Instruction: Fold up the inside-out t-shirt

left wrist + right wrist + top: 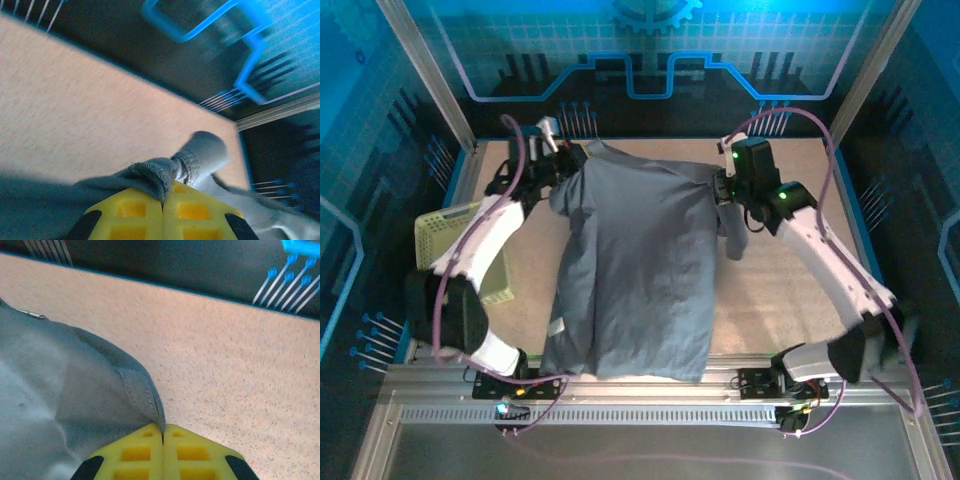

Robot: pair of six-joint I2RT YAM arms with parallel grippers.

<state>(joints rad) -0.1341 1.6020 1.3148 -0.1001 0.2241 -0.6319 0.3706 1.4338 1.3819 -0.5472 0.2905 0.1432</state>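
Observation:
The inside-out t-shirt [638, 270], plain dark slate grey, stretches from the far middle of the table down to its near edge. My left gripper [570, 165] holds its far left corner; in the left wrist view the yellow jaws [163, 200] are shut on a hemmed fold of the t-shirt [150, 172]. My right gripper [722, 188] holds the far right corner; its yellow jaws [163, 434] are shut on a stitched edge of the t-shirt [75, 390]. A sleeve [733, 238] hangs below the right gripper.
A pale yellow-green mesh basket [445, 235] stands at the table's left edge, partly under my left arm. Tan table surface [780, 290] lies bare to the right of the shirt. Metal frame posts rise at the back corners, and a rail runs along the near edge.

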